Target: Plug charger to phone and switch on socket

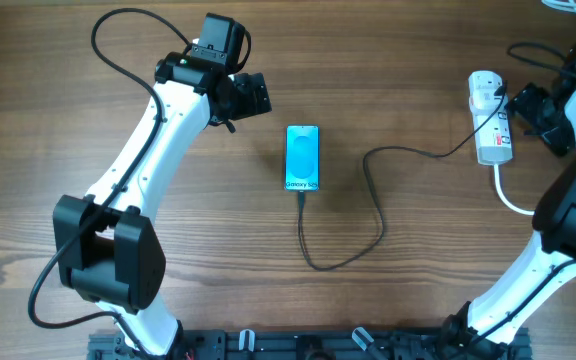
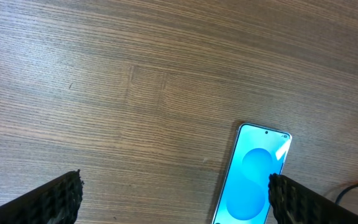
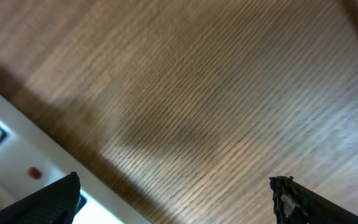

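Note:
The phone (image 1: 302, 157) lies flat mid-table, cyan screen up; it also shows in the left wrist view (image 2: 250, 180). The thin black charger cable (image 1: 368, 210) runs from the phone's near edge, loops, and reaches its black plug (image 1: 497, 97) seated in the white socket strip (image 1: 489, 125). My left gripper (image 1: 250, 97) is open and empty, up-left of the phone; in its wrist view (image 2: 174, 196) one finger overlaps the phone's right edge. My right gripper (image 1: 528, 110) is open and empty just right of the socket, whose white body with a red mark (image 3: 5, 165) fills the wrist view's lower left.
The socket's thick white cord (image 1: 508, 195) curves from the strip toward the right arm's elbow. The left arm's black cable (image 1: 118, 50) loops over the far left. Bare wood lies between phone and socket.

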{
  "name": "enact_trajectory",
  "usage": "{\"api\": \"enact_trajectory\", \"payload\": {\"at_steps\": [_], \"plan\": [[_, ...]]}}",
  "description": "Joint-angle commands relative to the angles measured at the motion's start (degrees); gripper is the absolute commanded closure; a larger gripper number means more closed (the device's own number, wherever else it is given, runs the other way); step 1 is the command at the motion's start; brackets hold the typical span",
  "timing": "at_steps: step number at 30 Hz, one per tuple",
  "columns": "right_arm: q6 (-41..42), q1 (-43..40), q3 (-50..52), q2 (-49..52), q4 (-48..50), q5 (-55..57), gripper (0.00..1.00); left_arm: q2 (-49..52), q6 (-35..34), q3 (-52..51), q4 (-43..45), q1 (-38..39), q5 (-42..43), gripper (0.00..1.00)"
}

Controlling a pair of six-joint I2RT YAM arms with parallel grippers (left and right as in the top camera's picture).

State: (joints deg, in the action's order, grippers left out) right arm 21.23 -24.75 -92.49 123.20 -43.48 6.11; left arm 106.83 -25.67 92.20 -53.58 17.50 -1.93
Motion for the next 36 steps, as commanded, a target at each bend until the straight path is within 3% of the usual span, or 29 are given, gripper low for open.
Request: {"api": "enact_trajectory", "payload": {"at_steps": [1, 9, 29, 36], "plan": [[-3.26, -0.09, 0.26, 1.68, 0.39, -4.98, 0.0, 0.22, -0.66, 0.07, 0.15, -0.13, -1.16, 0.0], [-5.2, -0.07, 0.26, 2.05, 0.46, -10.05, 0.0, 0.22, -0.66, 0.07, 0.15, -0.13, -1.16, 0.0], [-4.9, 0.46, 0.26, 2.08, -2.32, -10.93, 0.0, 0.22, -0.66, 0.07, 0.15, -0.13, -1.16, 0.0], [1.88, 0.31, 0.24, -8.02, -13.31, -5.97, 0.0, 0.22, -0.66, 0.07, 0.15, -0.13, -1.16, 0.0]]}}
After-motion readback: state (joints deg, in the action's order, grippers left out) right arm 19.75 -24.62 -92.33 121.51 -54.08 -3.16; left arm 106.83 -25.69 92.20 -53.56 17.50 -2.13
